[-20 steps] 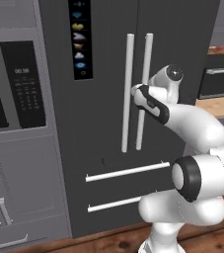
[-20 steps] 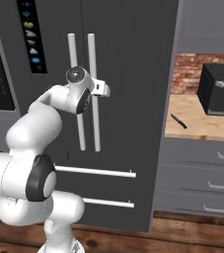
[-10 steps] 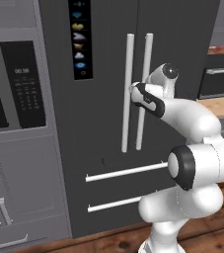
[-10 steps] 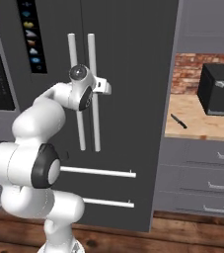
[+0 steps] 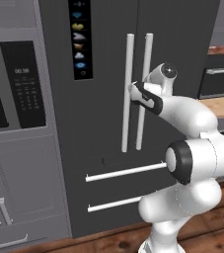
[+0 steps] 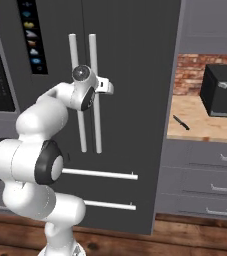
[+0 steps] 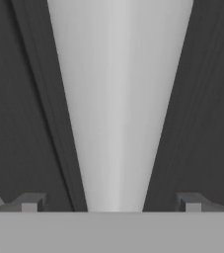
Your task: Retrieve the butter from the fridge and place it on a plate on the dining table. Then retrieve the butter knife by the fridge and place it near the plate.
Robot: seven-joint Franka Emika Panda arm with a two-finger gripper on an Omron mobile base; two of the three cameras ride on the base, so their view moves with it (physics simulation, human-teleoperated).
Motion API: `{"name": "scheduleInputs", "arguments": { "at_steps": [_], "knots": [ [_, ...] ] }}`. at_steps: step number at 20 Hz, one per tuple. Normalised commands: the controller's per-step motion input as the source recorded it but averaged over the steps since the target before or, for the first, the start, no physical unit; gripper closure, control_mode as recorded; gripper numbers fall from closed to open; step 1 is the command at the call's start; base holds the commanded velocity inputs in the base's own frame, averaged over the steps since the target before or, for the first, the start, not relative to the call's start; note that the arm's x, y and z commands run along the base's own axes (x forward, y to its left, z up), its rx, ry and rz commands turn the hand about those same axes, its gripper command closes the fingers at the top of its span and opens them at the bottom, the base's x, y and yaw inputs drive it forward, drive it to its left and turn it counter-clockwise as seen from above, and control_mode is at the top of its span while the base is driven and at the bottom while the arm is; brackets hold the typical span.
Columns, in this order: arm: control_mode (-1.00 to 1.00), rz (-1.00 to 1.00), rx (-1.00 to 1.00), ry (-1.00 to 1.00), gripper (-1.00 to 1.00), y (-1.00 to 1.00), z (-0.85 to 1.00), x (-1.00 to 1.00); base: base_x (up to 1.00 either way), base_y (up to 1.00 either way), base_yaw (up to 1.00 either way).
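- The claw (image 7: 111, 202) is wide open, one finger on each side of a white handle (image 7: 116, 99).
- The fridge (image 6: 130, 60) is closed.
- The butter knife (image 6: 181, 122) lies on the counter (image 6: 205, 125).

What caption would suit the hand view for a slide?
Open gripper straddling a white bar handle of the closed dark fridge, fingertips on either side.
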Motion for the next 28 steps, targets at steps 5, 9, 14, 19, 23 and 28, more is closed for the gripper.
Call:
{"name": "scheduleInputs", "arguments": {
  "at_steps": [5, 9, 14, 19, 23, 28],
  "knots": [
    [-1.00, 0.01, 0.00, 0.00, 1.00, 0.00, 0.00, 0.27, 0.00, 0.00, 0.00],
    [-1.00, 0.00, 0.00, 0.00, 1.00, 0.00, 0.00, 0.17, 0.00, 0.00, 0.00],
    [-1.00, 0.00, 0.00, 0.00, 1.00, -0.18, 0.00, -0.12, 0.00, 0.00, 0.00],
    [-1.00, -0.04, 0.01, 0.00, 1.00, -0.28, 0.14, -0.44, 0.00, 0.00, 0.00],
    [-1.00, -0.02, 0.06, 0.00, 1.00, -0.63, 0.31, -0.86, 0.00, 0.00, 0.00],
    [-1.00, -0.01, 0.12, 0.01, 1.00, -0.89, 0.29, -0.96, 0.00, 0.00, 0.00]
  ]
}}
